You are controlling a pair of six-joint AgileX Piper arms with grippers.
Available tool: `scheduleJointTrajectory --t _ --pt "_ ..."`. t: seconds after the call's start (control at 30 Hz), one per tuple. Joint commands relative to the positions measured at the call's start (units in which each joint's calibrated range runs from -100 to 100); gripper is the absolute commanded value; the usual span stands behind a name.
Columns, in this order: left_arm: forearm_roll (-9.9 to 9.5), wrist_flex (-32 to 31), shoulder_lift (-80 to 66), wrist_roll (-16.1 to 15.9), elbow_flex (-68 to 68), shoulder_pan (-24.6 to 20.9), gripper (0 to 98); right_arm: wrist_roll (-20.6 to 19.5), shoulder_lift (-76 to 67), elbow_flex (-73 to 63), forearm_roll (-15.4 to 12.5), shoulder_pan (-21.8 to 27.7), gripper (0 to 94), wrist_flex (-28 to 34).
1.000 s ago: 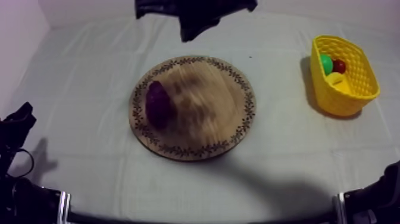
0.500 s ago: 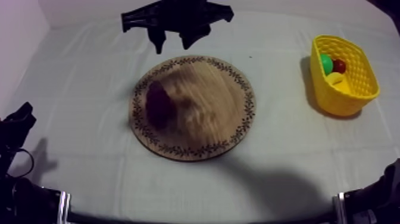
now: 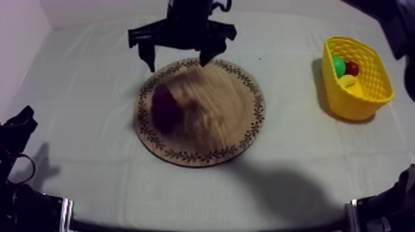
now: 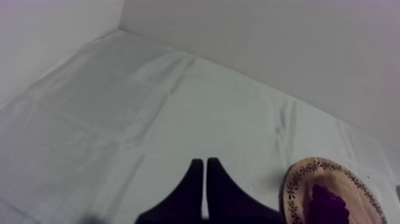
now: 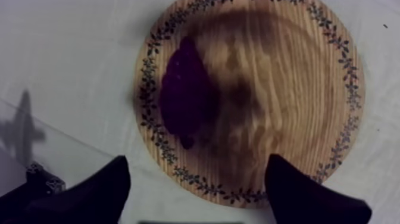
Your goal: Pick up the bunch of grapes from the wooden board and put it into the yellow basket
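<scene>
- Dropping in over the far rim of the wooden board (image 3: 228, 117), the right gripper (image 3: 176, 62) has its two black fingers spread wide, with nothing between them.
- One second ago it was a dark bunch at the back edge of the desk (image 3: 80, 74). Half a second ago it had come forward with its fingers splayed. Now the fingertips hang right at the board's patterned rim.
- From the right wrist view, the right gripper (image 5: 196, 167) looks straight down on the board (image 5: 286, 89), its fingers wider apart than the bunch of grapes (image 5: 186, 89), which sits off towards one finger.
- The bunch of grapes (image 3: 163, 108) has not budged: dark purple, lying on the side of the board towards my left arm, inside the rim pattern and untouched.
- So this is the approach, I'd say, with the grasp not yet made. The gripper probably needs to slide over the grapes before it goes down.
- The left gripper (image 3: 18, 126) has stayed parked low at its side of the desk. In the left wrist view its fingers (image 4: 193, 179) lie pressed together in a narrow wedge, holding nothing, with the board and grapes (image 4: 326, 202) off beside it.
- The yellow basket (image 3: 370, 92) waits well apart at the right side, already holding a small red fruit (image 3: 352, 68) and a green one (image 3: 338, 65). It has not moved, and there looks to be room for the grapes.
</scene>
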Motion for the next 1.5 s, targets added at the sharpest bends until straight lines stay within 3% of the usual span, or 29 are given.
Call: scheduleJointTrajectory --t 0.0,1.0,1.17,1.47 --pt "0.01 -0.01 0.02 0.0 -0.04 0.02 0.0 -0.21 2.31 -0.61 -0.34 -0.12 65.3 -0.02" --pt "0.01 -0.01 0.02 0.0 -0.04 0.02 0.0 -2.29 27.12 -17.24 -1.38 -1.44 62.3 -0.53" --pt "0.01 -0.01 0.02 0.0 -0.04 0.02 0.0 -2.36 29.77 -20.53 -0.82 -1.15 55.9 -0.72" --pt "0.01 -0.01 0.02 0.0 -0.04 0.02 0.0 -0.91 32.02 -24.08 -0.32 -0.54 32.8 -0.82"
